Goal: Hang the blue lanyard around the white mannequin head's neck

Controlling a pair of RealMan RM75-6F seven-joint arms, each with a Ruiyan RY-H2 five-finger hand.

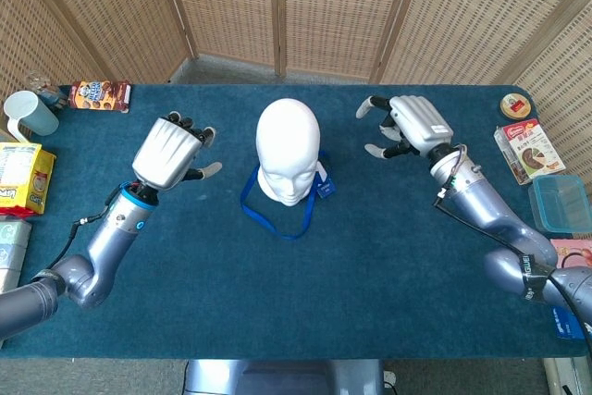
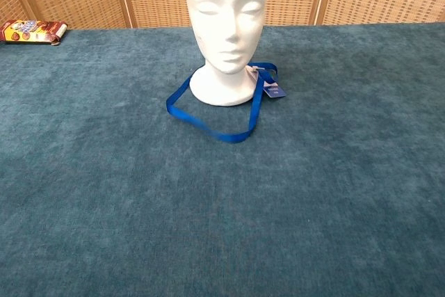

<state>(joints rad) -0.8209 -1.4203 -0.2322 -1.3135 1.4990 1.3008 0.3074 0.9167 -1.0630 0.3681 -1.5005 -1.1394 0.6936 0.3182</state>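
Lanyard (image 2: 208, 119) seen looped round base of mannequin head (image 1: 288, 145), resting on surface (image 2: 278, 199) in front. Hanging step judged done. Left robot hand (image 1: 172, 147) and right robot hand (image 1: 408, 125) held wide, empty, flanking mannequin head. Next: arms to be withdrawn clear.

left hand (image 1: 169, 149): silver ribbed back, dark fingers, pale grey tips
right hand (image 1: 413, 125): same silver shell, dark fingers
wrists: blue ring behind left hand; thin black cables along both
arms: glossy grey-blue rounded segments
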